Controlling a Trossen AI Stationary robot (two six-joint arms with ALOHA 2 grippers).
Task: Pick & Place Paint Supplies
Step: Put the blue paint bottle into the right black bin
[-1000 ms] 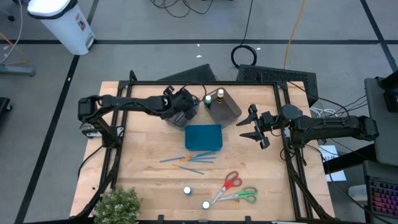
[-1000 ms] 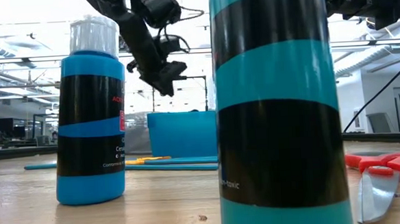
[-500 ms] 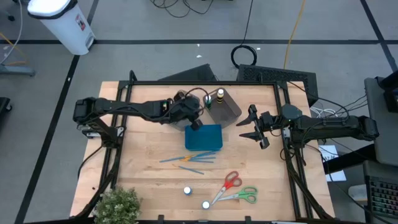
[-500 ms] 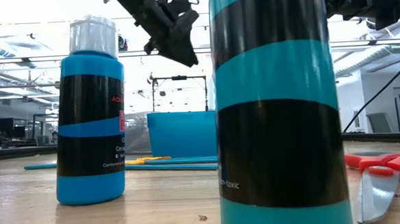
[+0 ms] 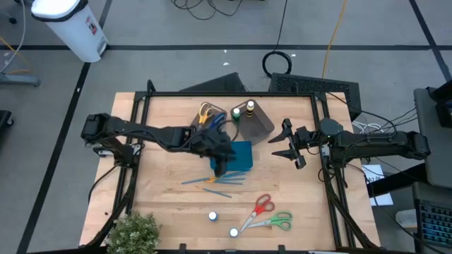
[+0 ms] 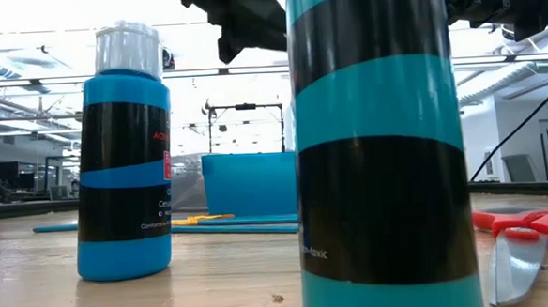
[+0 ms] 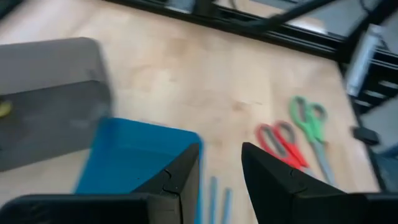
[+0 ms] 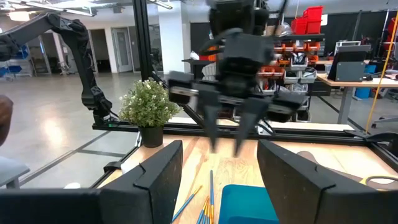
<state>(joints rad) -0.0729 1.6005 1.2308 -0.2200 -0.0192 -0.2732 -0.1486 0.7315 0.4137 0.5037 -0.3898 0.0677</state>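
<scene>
The left gripper (image 5: 221, 168) hovers with fingers parted and empty at the teal tray's (image 5: 240, 154) eight o'clock; the right gripper (image 5: 286, 144), released, waits at its three o'clock.

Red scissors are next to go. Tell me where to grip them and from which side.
Grip the red scissors at the handle end, coming straight down with the fingers across the handles. They lie flat, tips crossing the green scissors, so the handle end stays freer.
</scene>
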